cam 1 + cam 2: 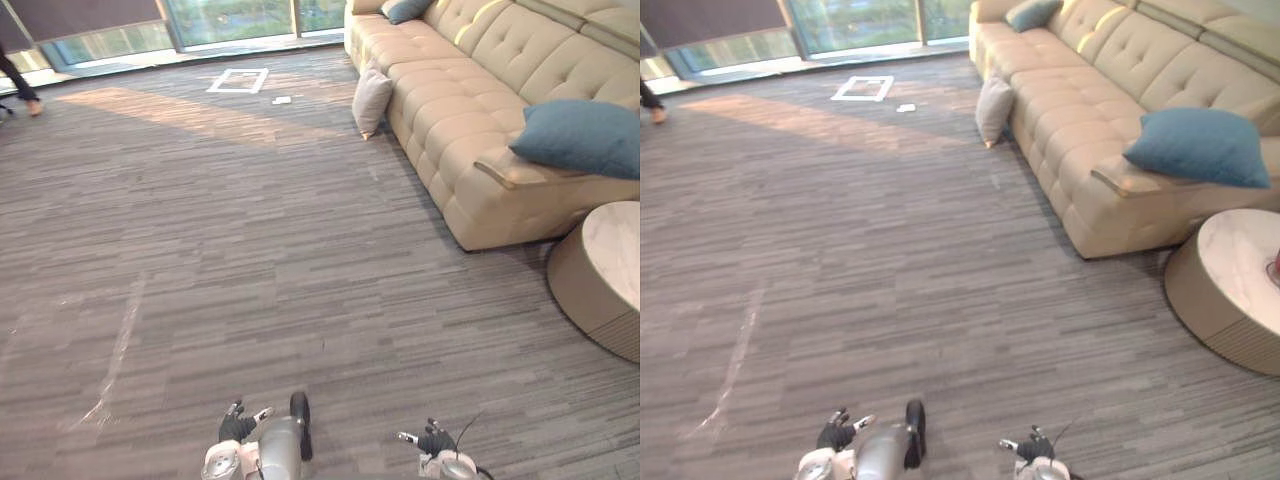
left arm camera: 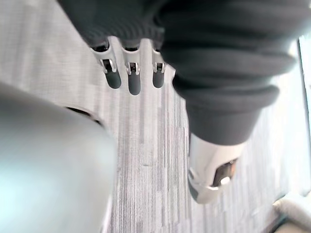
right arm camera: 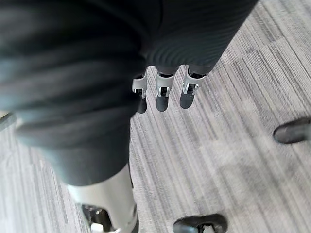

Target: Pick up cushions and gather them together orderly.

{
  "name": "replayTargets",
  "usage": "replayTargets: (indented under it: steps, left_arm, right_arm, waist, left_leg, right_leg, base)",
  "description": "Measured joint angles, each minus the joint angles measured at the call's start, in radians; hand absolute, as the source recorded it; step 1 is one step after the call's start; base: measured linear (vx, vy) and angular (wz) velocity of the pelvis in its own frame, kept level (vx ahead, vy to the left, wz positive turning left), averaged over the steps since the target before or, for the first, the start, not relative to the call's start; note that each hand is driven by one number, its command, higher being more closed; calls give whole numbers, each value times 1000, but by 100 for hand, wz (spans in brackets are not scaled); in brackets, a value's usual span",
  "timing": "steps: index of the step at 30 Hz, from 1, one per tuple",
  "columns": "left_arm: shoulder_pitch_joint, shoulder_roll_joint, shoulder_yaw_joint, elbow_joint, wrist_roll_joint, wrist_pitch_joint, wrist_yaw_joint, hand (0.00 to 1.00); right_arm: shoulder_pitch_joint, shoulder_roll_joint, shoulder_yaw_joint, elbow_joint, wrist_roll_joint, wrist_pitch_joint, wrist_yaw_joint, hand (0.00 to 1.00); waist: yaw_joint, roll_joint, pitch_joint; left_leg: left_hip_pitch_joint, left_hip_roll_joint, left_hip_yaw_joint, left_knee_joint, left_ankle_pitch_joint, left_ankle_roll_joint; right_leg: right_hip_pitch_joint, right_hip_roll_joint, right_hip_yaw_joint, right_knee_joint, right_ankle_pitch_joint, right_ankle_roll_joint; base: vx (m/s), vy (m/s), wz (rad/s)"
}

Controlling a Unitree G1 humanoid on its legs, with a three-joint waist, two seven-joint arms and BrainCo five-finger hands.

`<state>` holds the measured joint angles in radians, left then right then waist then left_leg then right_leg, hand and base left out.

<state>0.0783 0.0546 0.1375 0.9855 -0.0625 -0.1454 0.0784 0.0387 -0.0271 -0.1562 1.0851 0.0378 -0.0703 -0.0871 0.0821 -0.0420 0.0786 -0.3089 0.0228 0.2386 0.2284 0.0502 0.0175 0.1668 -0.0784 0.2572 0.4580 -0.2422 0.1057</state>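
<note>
As beige cushion (image 1: 371, 100) leans against sofa (image 1: 470, 95); blue cushion (image 1: 580, 135) atop; round table (image 1: 600, 275) beside

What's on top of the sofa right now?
On the sofa: one blue cushion at its near end, another blue cushion at the far end. A beige cushion stands on the floor against its front. The seat beneath the blue ones is covered.
</note>
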Motion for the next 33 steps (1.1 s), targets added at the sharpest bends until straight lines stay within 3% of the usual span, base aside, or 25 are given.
replayTargets:
  steps: [1, 2, 3, 4, 6, 7, 9, 11, 12, 13, 14, 15, 16, 17, 18, 19, 21, 23, 25, 26, 28, 29, 30, 32, 33]
  left_arm:
    - [-1, 6, 0, 7, 0, 3, 6, 0]
    - [-2, 11, 0, 11, 0, 6, 7, 0]
    - [-3, 11, 0, 26, 1, 12, 7, 0]
    - [0, -1, 0, 28, 1, 23, 7, 0]
    - [-4, -12, 1, 28, 2, 24, 7, 0]
    - [-9, -14, 1, 33, 2, 25, 5, 0]
    - [-26, -11, -2, 66, 4, 26, 2, 0]
    - [-41, -1, -24, 90, 17, 28, -1, 0]
    - [-46, 3, -39, 99, 24, 28, -3, 0]
    - [-46, 0, -45, 116, 34, 28, -6, 0]
    - [-51, -17, -39, 123, 41, 27, -12, 0]
    - [-57, -29, -35, 121, 43, 27, -19, 0]
    - [-52, -57, -4, 96, 42, 26, -18, 0]
    - [-41, -62, 10, 86, 42, 26, -17, 0]
    - [-26, -79, 49, 56, 42, 24, -16, 0]
    - [-21, -95, 81, 28, 42, 24, -15, 0]
    - [-13, -80, 81, -6, 41, 26, -14, 0]
    - [-2, -75, 79, -38, 40, 23, -14, 0]
    - [10, -67, 79, -54, 39, 19, -14, 0]
    - [10, -64, 79, -52, 39, 18, -14, 0]
    - [11, -57, 55, -41, 35, 17, -12, 0]
    - [9, -56, 40, -38, 27, 16, -12, 0]
    - [6, -50, 25, -27, 21, 8, -10, 0]
    - [-3, -19, 9, -14, 23, 4, -11, 0]
    - [-7, -10, 2, -7, 22, 4, -10, 0]
  right_arm:
    - [12, 5, -1, -1, 0, 1, -1, 0]
    - [18, 4, -6, -1, 0, -1, -2, 0]
    - [20, 0, -9, -9, -2, -1, -2, 0]
    - [26, -13, -8, -32, -5, -2, -2, 0]
    - [42, -13, -22, -69, -6, -11, -3, 0]
    - [41, -11, -29, -83, -5, -18, -3, 0]
    - [32, -10, -40, -84, 1, -29, -2, 0]
    - [15, -12, -44, -66, 1, -30, -2, 0]
    - [10, -15, -55, -54, 2, -29, -2, 0]
    - [9, -23, -75, -44, 2, -27, -5, 0]
    - [-1, -35, -81, -39, 0, -18, -7, 0]
    - [0, -32, -104, -42, 0, -19, -8, 0]
    - [6, -44, -110, -56, 0, -17, -8, 0]
    - [11, -45, -104, -60, 0, -16, -10, 0]
    - [31, -61, -75, -85, 0, -10, -12, 0]
    - [17, -67, -65, -85, 0, -5, -11, 0]
    - [4, -31, -47, -85, -1, 5, -10, 0]
    - [5, -23, -27, -85, 0, 10, -10, 0]
    - [-6, -1, -30, -86, 1, 9, -10, 0]
    - [-14, 3, -35, -85, 1, 9, -10, 0]
    - [-20, 7, -47, -62, 0, 9, -12, 0]
    - [-20, 5, -45, -43, 0, 10, -12, 0]
    - [-12, -2, -46, -19, 0, 11, -13, 0]
    - [-5, 14, -47, -14, -3, 9, -13, 0]
    - [5, 17, -52, -12, -9, 10, -13, 0]
  waist:
    - [-11, -11, 1]
    - [-22, -14, 4]
    - [-26, -7, 9]
    - [-28, 10, 18]
    - [-31, 28, 25]
    - [-37, 29, 28]
    - [-56, 26, 29]
    - [-95, -6, 30]
    - [-108, -14, 32]
    - [-122, -2, 29]
    - [-111, 29, 27]
    - [-99, 42, 37]
    - [-112, 58, 38]
    - [-110, 60, 33]
    - [-107, 78, 29]
    - [-73, 126, 37]
    - [-64, 101, 56]
    - [-44, 80, 54]
    - [-21, 59, 46]
    - [-19, 58, 46]
    - [-12, 72, 44]
    - [-7, 83, 42]
    - [5, 82, 29]
    - [-1, 29, 6]
    - [-3, 11, 6]
  left_leg:
    - [59, -24, -2, -16, -45, 17]
    - [103, -37, -7, -25, -74, 20]
    - [170, -47, -3, -38, -109, 21]
    - [261, -47, 0, -51, -163, 29]
    - [356, -47, 0, -77, -219, 44]
    - [407, -44, -2, -92, -245, 48]
    - [487, -39, -17, -119, -302, 56]
    - [556, -66, -68, -166, -327, 44]
    - [596, -76, -99, -192, -337, 34]
    - [626, -65, -142, -197, -342, 28]
    - [637, -30, -175, -164, -334, 16]
    - [626, -29, -228, -84, -304, -26]
    - [576, -38, -254, 105, -270, -64]
    - [536, -34, -256, 211, -255, -87]
    - [398, -9, -231, 548, -129, -195]
    - [280, 76, -177, 800, -141, -161]
    - [173, 125, -110, 899, -217, -93]
    - [104, 144, -44, 830, -271, -75]
    - [26, 139, 28, 576, -313, -65]
    - [3, 126, 30, 448, -304, -72]
    - [-39, 107, -2, 57, -174, -108]
    - [-58, 115, -9, 18, -105, -123]
    - [-49, 109, -2, 28, 5, -91]
    - [-16, 42, 25, 8, -26, -11]
    - [14, 10, 32, 15, -40, 16]
  right_leg:
    - [-78, 8, 10, 208, 129, 129]
    - [-132, 9, 0, 337, 191, 138]
    - [-198, 2, -37, 466, 169, 99]
    - [-268, -5, -102, 545, 113, 26]
    - [-363, 1, -181, 559, 45, -24]
    - [-414, 16, -220, 520, 5, -47]
    - [-503, 62, -295, 268, -3, -40]
    - [-537, 80, -311, -117, 151, -33]
    - [-556, 83, -304, -186, 261, -42]
    - [-548, 93, -301, -178, 344, -116]
    - [-534, 109, -314, -141, 308, -165]
    - [-549, 94, -331, -23, 242, -179]
    - [-566, 90, -362, 94, 170, -144]
    - [-539, 91, -367, 58, 174, -147]
    - [-448, 101, -375, -2, 79, -191]
    - [-374, 151, -355, -28, 43, -216]
    - [-248, 147, -338, -72, 1, -220]
    - [-134, 133, -299, -167, -2, -215]
    - [-18, 95, -247, -277, -4, -198]
    - [11, 81, -231, -309, -7, -192]
    - [81, 59, -179, -389, -12, -183]
    - [102, 60, -162, -405, -16, -176]
    - [122, 48, -137, -405, -20, -169]
    - [77, -26, -121, -295, -11, -152]
    - [49, -46, -109, -188, 8, -97]
  base:
    - [663, 315, 7]
    - [736, 348, 3]
    - [690, 309, -13]
    - [549, 237, -19]
    - [537, 165, -12]
    - [630, 114, 8]
    - [486, 44, 28]
    - [622, -12, 67]
    - [763, -50, 93]
    - [817, -74, 61]
    - [809, -72, 49]
    - [1045, -154, 36]
    - [792, -153, 48]
    - [720, -192, 47]
    - [591, -45, -12]
    - [638, -1, -28]
    - [648, 27, -28]
    - [621, 13, -42]
    - [623, 101, -68]
    - [641, 169, -63]
    - [641, 249, -70]
    - [686, 365, -73]
    - [716, 408, -53]
    - [768, 446, -20]
    - [666, 374, 12]
